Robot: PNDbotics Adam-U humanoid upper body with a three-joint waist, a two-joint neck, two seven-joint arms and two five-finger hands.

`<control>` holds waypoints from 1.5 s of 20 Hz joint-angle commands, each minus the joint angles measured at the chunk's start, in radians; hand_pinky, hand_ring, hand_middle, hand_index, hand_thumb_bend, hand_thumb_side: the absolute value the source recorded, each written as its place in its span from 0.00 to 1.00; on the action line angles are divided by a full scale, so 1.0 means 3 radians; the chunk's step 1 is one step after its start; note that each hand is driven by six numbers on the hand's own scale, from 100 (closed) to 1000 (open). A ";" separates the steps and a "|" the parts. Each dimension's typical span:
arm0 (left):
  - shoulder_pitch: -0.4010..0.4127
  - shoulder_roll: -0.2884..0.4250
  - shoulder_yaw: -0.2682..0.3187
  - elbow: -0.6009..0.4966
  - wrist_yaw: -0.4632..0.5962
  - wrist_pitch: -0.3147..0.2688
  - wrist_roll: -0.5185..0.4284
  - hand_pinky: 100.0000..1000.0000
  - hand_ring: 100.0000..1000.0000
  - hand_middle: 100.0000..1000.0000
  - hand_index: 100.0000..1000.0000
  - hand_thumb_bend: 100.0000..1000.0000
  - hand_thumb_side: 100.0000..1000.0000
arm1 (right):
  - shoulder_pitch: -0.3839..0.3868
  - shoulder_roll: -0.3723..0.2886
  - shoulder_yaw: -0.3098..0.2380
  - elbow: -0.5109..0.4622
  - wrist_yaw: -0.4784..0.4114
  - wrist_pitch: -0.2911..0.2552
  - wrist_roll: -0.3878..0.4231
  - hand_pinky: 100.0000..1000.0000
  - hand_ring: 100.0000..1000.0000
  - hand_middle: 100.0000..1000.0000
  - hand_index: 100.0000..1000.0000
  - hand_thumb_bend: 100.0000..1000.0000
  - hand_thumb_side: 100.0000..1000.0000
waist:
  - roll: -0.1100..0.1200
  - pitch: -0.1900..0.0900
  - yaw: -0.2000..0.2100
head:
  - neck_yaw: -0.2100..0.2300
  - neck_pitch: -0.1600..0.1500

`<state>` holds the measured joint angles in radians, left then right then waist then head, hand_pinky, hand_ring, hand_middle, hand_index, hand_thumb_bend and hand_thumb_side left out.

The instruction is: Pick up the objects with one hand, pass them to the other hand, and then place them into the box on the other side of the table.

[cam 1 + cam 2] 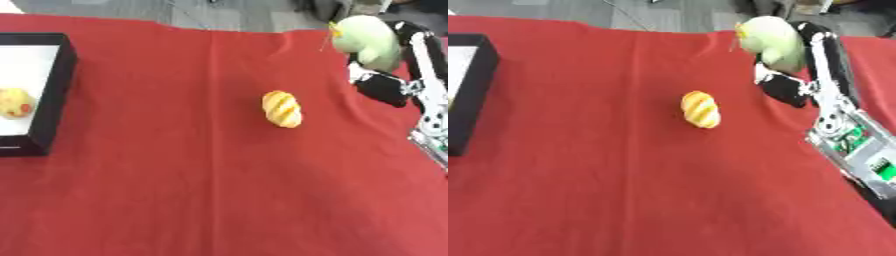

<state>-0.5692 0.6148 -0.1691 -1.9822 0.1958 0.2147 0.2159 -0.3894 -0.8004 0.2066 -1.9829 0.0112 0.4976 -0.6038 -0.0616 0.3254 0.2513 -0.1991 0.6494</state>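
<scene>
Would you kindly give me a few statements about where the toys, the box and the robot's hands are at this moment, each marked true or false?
1. The right hand holds a pale green plush toy. True.
2. The yellow striped bread toy lies inside the box. False: it lies on the red cloth, near the middle of the table.
3. The black box stands at the table's left edge. True.
4. The box is empty. False: a yellow round toy with a red spot already lies on its white floor.
5. The left hand is reaching for the bread toy. False: no left hand shows in either view.
</scene>
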 commanded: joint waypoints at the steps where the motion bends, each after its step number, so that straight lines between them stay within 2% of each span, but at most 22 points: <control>1: -0.0081 0.0156 0.0074 -0.0059 0.0026 -0.0049 0.0027 0.66 0.67 0.69 0.79 0.00 0.57 | -0.0134 0.0088 0.0079 -0.0057 0.0193 0.0057 -0.0142 0.62 0.73 0.28 0.54 0.00 0.00 | 0.0025 -0.0098 -0.0011 | 0.0063 0.0042; 6: -0.0173 0.0211 0.0083 -0.0059 0.0035 -0.0121 0.0040 0.66 0.67 0.69 0.79 0.00 0.55 | -0.0294 0.0269 0.0259 -0.0057 0.0357 0.0181 -0.0309 0.61 0.73 0.28 0.54 0.00 0.00 | 0.0045 -0.0109 -0.0002 | 0.0061 0.0066; 12: -0.0415 0.0263 -0.0004 -0.0059 -0.0022 -0.0247 -0.0036 0.66 0.67 0.70 0.79 0.00 0.53 | -0.0401 0.0417 0.0431 -0.0057 0.0335 0.0270 -0.0480 0.59 0.74 0.28 0.53 0.00 0.00 | 0.0054 -0.0123 0.0014 | 0.0034 0.0078; 16: -0.0608 0.0286 -0.0124 -0.0059 -0.0053 -0.0189 -0.0179 0.67 0.68 0.70 0.79 0.00 0.52 | -0.0468 0.0511 0.0551 -0.0057 0.0309 0.0316 -0.0576 0.58 0.74 0.28 0.53 0.00 0.00 | 0.0064 -0.0123 0.0035 | 0.0014 0.0075; 20: -0.0786 0.0320 -0.0251 -0.0059 -0.0052 0.0088 -0.0431 0.67 0.68 0.71 0.80 0.00 0.52 | -0.0520 0.0561 0.0665 -0.0057 0.0317 0.0326 -0.0629 0.58 0.74 0.28 0.53 0.00 0.00 | 0.0076 -0.0121 0.0056 | 0.0000 0.0069; 30: -0.1240 0.0485 -0.0753 -0.0059 -0.0370 0.1025 -0.1153 0.69 0.70 0.73 0.83 0.00 0.53 | -0.0601 0.0668 0.0887 -0.0057 0.0349 0.0329 -0.0707 0.58 0.74 0.28 0.54 0.00 0.00 | 0.0101 -0.0116 0.0094 | -0.0020 0.0069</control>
<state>-0.9210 0.7263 -0.3852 -1.9881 0.1047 0.4901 -0.1043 -0.5549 -0.5932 0.4724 -1.9840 0.1099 0.4517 -0.6611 -0.0372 0.3204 0.2789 -0.2030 0.6740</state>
